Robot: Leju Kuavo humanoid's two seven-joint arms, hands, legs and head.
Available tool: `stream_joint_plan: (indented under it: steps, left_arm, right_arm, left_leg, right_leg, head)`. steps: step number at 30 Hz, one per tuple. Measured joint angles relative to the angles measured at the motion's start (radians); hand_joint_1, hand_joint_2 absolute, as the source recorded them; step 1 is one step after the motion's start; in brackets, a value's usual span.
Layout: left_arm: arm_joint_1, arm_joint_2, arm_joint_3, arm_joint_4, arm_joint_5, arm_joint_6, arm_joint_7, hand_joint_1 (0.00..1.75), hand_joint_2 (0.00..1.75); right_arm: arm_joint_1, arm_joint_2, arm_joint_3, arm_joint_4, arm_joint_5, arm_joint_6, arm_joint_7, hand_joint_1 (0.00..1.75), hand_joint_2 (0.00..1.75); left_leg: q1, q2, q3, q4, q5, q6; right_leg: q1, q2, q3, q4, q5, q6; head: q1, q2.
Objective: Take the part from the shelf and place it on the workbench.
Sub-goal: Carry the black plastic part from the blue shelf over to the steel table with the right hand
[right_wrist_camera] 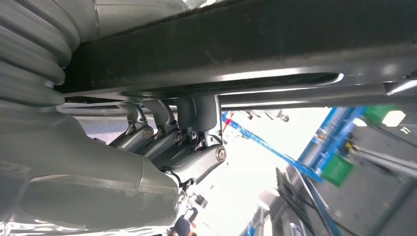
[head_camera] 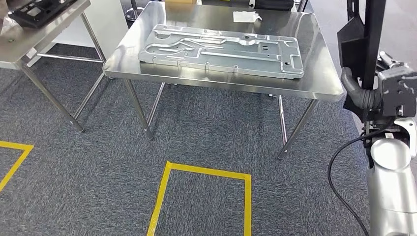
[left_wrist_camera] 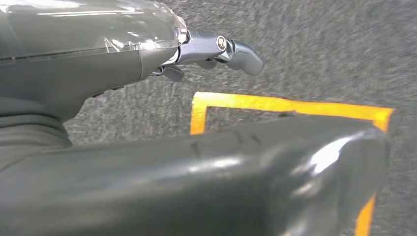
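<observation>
A black part [head_camera: 366, 44], long and upright, stands at the right edge of the head view, and my right hand [head_camera: 378, 96] grips it off the right side of the workbench [head_camera: 314, 83]. In the right wrist view the dark fingers [right_wrist_camera: 192, 147] curl around the part's black bar [right_wrist_camera: 246, 44]. My left hand [left_wrist_camera: 98, 59] hangs over the carpet, holding nothing, its fingers apart from the thick thumb [left_wrist_camera: 196, 182].
A large stamped metal plate [head_camera: 221, 49] lies across the steel workbench, with a small white piece [head_camera: 246, 16] behind it. A second steel table [head_camera: 19, 44] at far left carries a black tray [head_camera: 39, 10]. A yellow tape outline [head_camera: 204, 172] marks the carpet.
</observation>
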Motion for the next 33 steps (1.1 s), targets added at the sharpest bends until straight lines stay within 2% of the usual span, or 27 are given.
stream_joint_plan:
  steps: [2,4,5,7,8,9,10,11,12,13,14,15,16,17,18,20,21,23,24,25,26,28,29,30,31,32,33]
  left_arm:
    - [-0.007,-0.002,0.001,0.0,-0.004,-0.003,0.002,0.0,0.0]
    - [-0.017,-0.004,0.004,0.0,-0.008,-0.005,0.006,0.0,0.0]
    - [-0.02,-0.005,0.005,0.0,-0.01,-0.006,0.01,0.0,0.0]
    - [-0.023,-0.005,0.006,0.0,-0.015,-0.007,0.018,0.0,0.0]
    - [-0.023,-0.005,0.006,0.0,-0.017,-0.008,0.022,0.0,0.0]
    - [-0.022,-0.005,0.006,0.001,-0.019,-0.01,0.025,0.0,0.0]
    - [-0.022,-0.005,0.006,0.001,-0.02,-0.011,0.027,0.0,0.0]
    - [-0.022,-0.006,0.006,0.001,-0.021,-0.013,0.028,0.0,0.0]
    - [-0.022,-0.007,0.006,0.002,-0.021,-0.015,0.029,0.0,0.0]
    - [-0.023,-0.009,0.006,0.002,-0.021,-0.016,0.03,0.0,0.0]
    - [-0.023,-0.01,0.007,0.003,-0.021,-0.018,0.031,0.0,0.0]
    - [-0.024,-0.011,0.007,0.004,-0.021,-0.018,0.032,0.0,0.0]
    - [-0.027,-0.011,0.007,0.004,-0.021,-0.019,0.032,0.0,0.0]
    - [-0.031,-0.011,0.007,0.004,-0.021,-0.019,0.033,0.0,0.0]
    - [-0.035,-0.011,0.007,0.004,-0.022,-0.019,0.033,0.0,0.0]
    - [-0.04,-0.011,0.008,0.004,-0.024,-0.02,0.033,0.0,0.0]
    - [-0.039,-0.011,0.009,0.004,-0.024,-0.02,0.033,0.0,0.0]
    - [-0.034,-0.011,0.01,0.005,-0.024,-0.021,0.034,0.0,0.0]
    - [-0.03,-0.011,0.01,0.006,-0.025,-0.021,0.034,0.0,0.0]
    - [-0.027,-0.011,0.01,0.006,-0.025,-0.021,0.034,0.0,0.0]
    - [-0.023,-0.011,0.011,0.007,-0.025,-0.021,0.034,0.0,0.0]
    - [-0.016,-0.009,0.013,0.011,-0.025,-0.021,0.034,0.0,0.0]
    - [-0.013,-0.008,0.013,0.012,-0.025,-0.021,0.035,0.0,0.0]
    - [-0.013,-0.008,0.014,0.014,-0.025,-0.021,0.034,0.0,0.0]
    - [-0.017,-0.007,0.014,0.014,-0.026,-0.021,0.034,0.0,0.0]
    - [-0.021,-0.007,0.014,0.014,-0.027,-0.022,0.033,0.0,0.0]
    - [-0.025,-0.007,0.014,0.014,-0.027,-0.022,0.033,0.0,0.0]
  right_arm:
    - [-0.043,-0.023,0.008,0.03,0.001,0.004,0.016,1.75,1.75]
    - [-0.082,-0.042,0.015,0.058,0.0,0.009,0.033,1.75,1.75]
    - [-0.097,-0.052,0.019,0.075,-0.002,0.014,0.042,1.75,1.75]
    - [-0.119,-0.072,0.029,0.115,-0.006,0.022,0.057,1.75,1.75]
    - [-0.125,-0.082,0.033,0.134,-0.008,0.024,0.062,1.75,1.75]
    - [-0.128,-0.091,0.035,0.15,-0.011,0.025,0.065,1.75,1.75]
    - [-0.128,-0.097,0.035,0.161,-0.014,0.025,0.067,1.75,1.75]
    - [-0.128,-0.101,0.037,0.17,-0.016,0.024,0.067,1.75,1.75]
    - [-0.127,-0.103,0.039,0.177,-0.018,0.023,0.066,1.75,1.75]
    - [-0.126,-0.104,0.041,0.184,-0.02,0.022,0.066,1.75,1.75]
    - [-0.126,-0.106,0.045,0.189,-0.02,0.021,0.066,1.75,1.75]
    - [-0.126,-0.108,0.048,0.193,-0.02,0.019,0.066,1.75,1.75]
    - [-0.13,-0.11,0.051,0.196,-0.019,0.019,0.067,1.75,1.75]
    - [-0.133,-0.113,0.052,0.197,-0.015,0.019,0.067,1.75,1.75]
    - [-0.139,-0.115,0.053,0.197,-0.008,0.021,0.069,1.75,1.75]
    - [-0.148,-0.116,0.06,0.202,0.014,0.03,0.078,1.75,1.75]
    - [-0.152,-0.116,0.069,0.207,0.027,0.037,0.085,1.75,1.75]
    - [-0.157,-0.116,0.088,0.222,0.047,0.048,0.096,1.75,1.75]
    - [-0.159,-0.116,0.096,0.229,0.052,0.051,0.099,1.75,1.75]
    - [-0.161,-0.116,0.102,0.235,0.054,0.052,0.101,1.75,1.75]
    - [-0.163,-0.116,0.107,0.241,0.054,0.053,0.102,1.75,1.75]
    - [-0.168,-0.115,0.12,0.254,0.054,0.054,0.102,1.75,1.75]
    - [-0.171,-0.115,0.126,0.259,0.054,0.055,0.102,1.75,1.75]
    - [-0.174,-0.117,0.131,0.263,0.054,0.055,0.103,1.75,1.75]
    - [-0.179,-0.119,0.134,0.263,0.056,0.055,0.104,1.75,1.75]
    - [-0.185,-0.123,0.135,0.263,0.058,0.055,0.104,1.75,1.75]
    - [-0.191,-0.126,0.137,0.264,0.063,0.055,0.104,1.75,1.75]
  left_leg:
    - [0.002,-0.003,0.027,-0.009,0.005,0.016]
    - [0.004,-0.006,0.055,-0.014,-0.001,0.028]
    - [0.004,-0.007,0.065,-0.017,-0.01,0.031]
    - [0.005,-0.009,0.085,-0.019,-0.029,0.035]
    - [0.005,-0.011,0.096,-0.02,-0.041,0.035]
    - [0.005,-0.013,0.11,-0.02,-0.053,0.035]
    - [0.004,-0.015,0.126,-0.02,-0.066,0.033]
    - [0.004,-0.016,0.139,-0.021,-0.08,0.031]
    - [0.003,-0.015,0.156,-0.022,-0.094,0.029]
    - [0.003,-0.014,0.17,-0.026,-0.106,0.025]
    - [0.003,-0.013,0.185,-0.035,-0.116,0.019]
    - [0.002,-0.012,0.2,-0.037,-0.115,0.013]
    - [0.0,-0.011,0.206,-0.034,-0.107,0.005]
    - [-0.002,-0.008,0.202,-0.012,-0.091,-0.001]
    - [-0.003,-0.007,0.182,0.031,-0.068,-0.007]
    - [-0.001,-0.006,0.102,0.145,-0.048,-0.014]
    - [0.0,-0.005,0.053,0.193,-0.067,-0.016]
    - [0.001,-0.005,-0.029,0.231,-0.155,-0.017]
    - [0.001,-0.005,-0.057,0.216,-0.194,-0.017]
    - [0.0,-0.005,-0.076,0.181,-0.202,-0.016]
    - [-0.001,-0.005,-0.087,0.127,-0.161,-0.012]
    - [-0.005,-0.007,-0.089,0.024,0.022,-0.002]
    - [-0.008,-0.009,-0.083,-0.003,0.094,0.002]
    - [-0.011,-0.01,-0.076,-0.013,0.126,0.006]
    - [-0.013,-0.01,-0.065,-0.014,0.113,0.011]
    - [-0.012,-0.01,-0.051,-0.022,0.101,0.017]
    - [-0.01,-0.011,-0.032,-0.035,0.09,0.022]
  right_leg:
    - [0.0,-0.005,-0.004,0.046,0.016,0.014]
    - [-0.003,-0.015,-0.061,0.144,0.033,0.025]
    - [-0.004,-0.02,-0.102,0.197,0.023,0.028]
    - [-0.006,-0.021,-0.189,0.265,-0.041,0.033]
    - [-0.007,-0.022,-0.22,0.266,-0.074,0.035]
    - [-0.008,-0.022,-0.24,0.245,-0.087,0.036]
    - [-0.008,-0.022,-0.25,0.202,-0.068,0.034]
    - [-0.006,-0.025,-0.253,0.145,-0.012,0.028]
    - [-0.003,-0.027,-0.253,0.095,0.063,0.021]
    - [0.002,-0.029,-0.247,0.056,0.122,0.014]
    - [0.007,-0.031,-0.24,0.034,0.162,0.006]
    - [0.01,-0.031,-0.229,0.025,0.168,0.002]
    - [0.009,-0.029,-0.212,0.014,0.155,-0.004]
    - [0.006,-0.027,-0.194,0.003,0.148,-0.01]
    - [0.002,-0.026,-0.173,-0.008,0.14,-0.016]
    - [-0.002,-0.025,-0.13,-0.025,0.118,-0.024]
    - [-0.003,-0.024,-0.108,-0.03,0.103,-0.027]
    - [-0.003,-0.02,-0.063,-0.036,0.068,-0.028]
    - [-0.004,-0.018,-0.038,-0.037,0.048,-0.027]
    - [-0.004,-0.016,-0.012,-0.037,0.027,-0.025]
    - [-0.004,-0.015,0.013,-0.038,0.005,-0.023]
    - [-0.002,-0.012,0.058,-0.039,-0.038,-0.015]
    - [-0.001,-0.009,0.075,-0.045,-0.056,-0.009]
    - [-0.002,-0.007,0.09,-0.048,-0.065,-0.002]
    - [-0.003,-0.004,0.093,-0.04,-0.058,0.005]
    - [-0.006,-0.007,0.079,-0.004,-0.037,0.01]
    - [-0.007,-0.01,0.046,0.058,-0.004,0.015]
  head:
    - [0.0,0.0]
    - [0.0,0.0]
    - [0.0,0.0]
    - [0.0,0.0]
    - [0.0,0.0]
    - [0.0,0.0]
    - [0.0,0.0]
    - [0.0,0.0]
    - [0.0,0.0]
    - [0.002,0.0]
    - [0.003,0.0]
    - [0.003,0.0]
    - [0.004,0.0]
    - [0.004,0.0]
    - [0.004,0.0]
    - [0.003,0.0]
    - [0.003,0.0]
    - [0.002,0.0]
    - [0.002,0.0]
    - [0.002,0.0]
    - [0.002,0.0]
    - [0.003,0.0]
    - [0.003,0.0]
    - [0.003,0.0]
    - [0.003,0.0]
    - [0.003,0.0]
    - [0.003,0.0]
